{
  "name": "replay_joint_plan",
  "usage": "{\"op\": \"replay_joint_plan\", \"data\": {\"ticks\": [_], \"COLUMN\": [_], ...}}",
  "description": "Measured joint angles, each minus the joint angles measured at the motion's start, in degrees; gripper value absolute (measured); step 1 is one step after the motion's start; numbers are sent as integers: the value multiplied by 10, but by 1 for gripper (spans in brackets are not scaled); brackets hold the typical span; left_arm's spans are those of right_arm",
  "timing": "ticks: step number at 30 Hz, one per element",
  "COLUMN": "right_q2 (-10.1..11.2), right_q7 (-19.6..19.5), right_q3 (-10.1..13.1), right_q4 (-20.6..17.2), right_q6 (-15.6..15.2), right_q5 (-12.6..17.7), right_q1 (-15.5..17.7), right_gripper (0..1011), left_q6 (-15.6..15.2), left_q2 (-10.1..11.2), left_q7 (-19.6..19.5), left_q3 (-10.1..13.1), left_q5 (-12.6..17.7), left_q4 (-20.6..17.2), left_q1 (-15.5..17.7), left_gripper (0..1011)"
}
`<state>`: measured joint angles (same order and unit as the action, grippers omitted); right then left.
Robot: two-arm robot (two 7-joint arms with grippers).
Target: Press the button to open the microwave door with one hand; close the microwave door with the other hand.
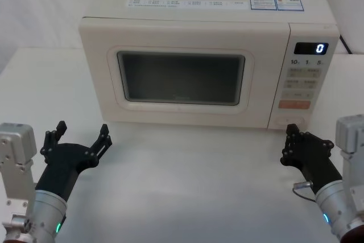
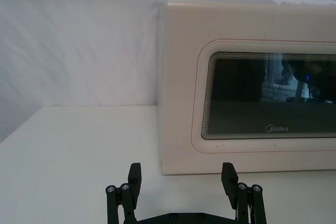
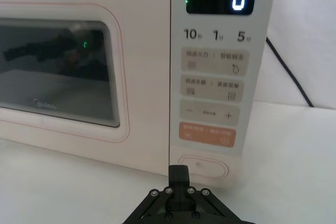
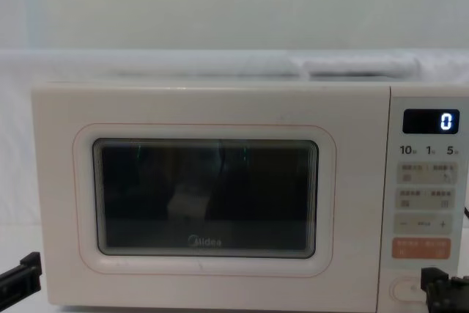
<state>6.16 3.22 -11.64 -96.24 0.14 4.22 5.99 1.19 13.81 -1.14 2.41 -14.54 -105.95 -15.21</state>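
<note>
Nearest, the right tool (image 3: 179,174), fingers pinched together, hovers just before the button (image 3: 203,167) at the foot of the control panel, while the left tool (image 1: 79,138) waits spread open near the desk's (image 1: 187,180) front left. Beyond them the microwave door (image 4: 209,203) sits shut on the microwave (image 1: 210,24) toward the desk's back edge. That button looks stiff and springy, needing a firm fingertip push, and the rigid, smooth door should swing lightly when pushed on its flat face.
</note>
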Motion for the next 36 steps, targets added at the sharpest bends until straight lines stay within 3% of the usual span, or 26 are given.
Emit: {"op": "replay_joint_plan", "data": {"ticks": [14, 36], "right_q2": [-28, -49], "right_q7": [2, 6], "right_q3": [9, 27], "right_q4": [63, 127], "right_q6": [-8, 3], "right_q5": [-27, -34], "right_q1": [-37, -82], "right_gripper": [0, 0], "left_q6": [0, 0], "left_q2": [0, 0], "left_q7": [0, 0], "left_q3": [0, 0], "left_q5": [0, 0], "left_q4": [0, 0], "left_q1": [0, 0], "left_gripper": [1001, 1001]}}
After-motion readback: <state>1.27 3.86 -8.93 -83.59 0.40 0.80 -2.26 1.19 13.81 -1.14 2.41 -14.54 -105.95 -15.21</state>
